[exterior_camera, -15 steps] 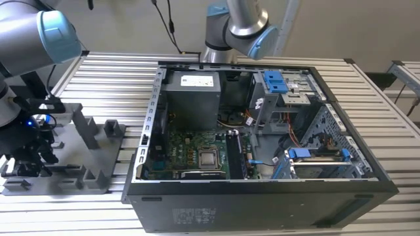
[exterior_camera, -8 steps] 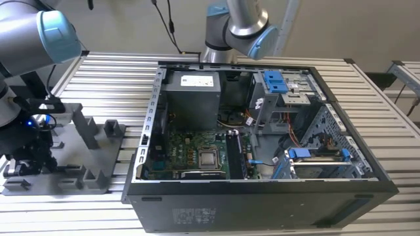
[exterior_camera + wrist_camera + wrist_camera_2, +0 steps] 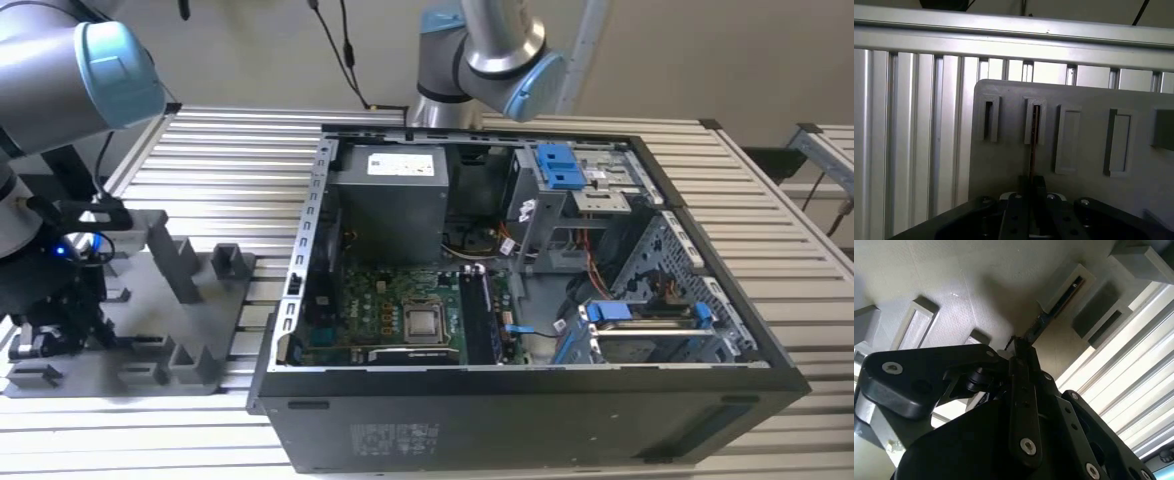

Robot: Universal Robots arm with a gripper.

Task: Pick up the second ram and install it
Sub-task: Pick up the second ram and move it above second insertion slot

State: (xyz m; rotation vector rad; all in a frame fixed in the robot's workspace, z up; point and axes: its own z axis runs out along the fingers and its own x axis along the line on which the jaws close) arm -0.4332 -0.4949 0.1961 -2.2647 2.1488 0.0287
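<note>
Claw clamped on the memory stick in the grey holder

In both wrist views the claw (image 3: 1032, 183) (image 3: 1019, 347) is closed on the near end of the second ram (image 3: 1032, 150) (image 3: 1053, 311), which stands on edge in a slot of the grey holder (image 3: 1004, 165) (image 3: 187, 335). The holder lies beside the open computer case (image 3: 534, 425), on the exterior view's left.

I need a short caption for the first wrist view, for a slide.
Robot hand at the second ram, standing on edge in a slot of the grey holder.
</note>
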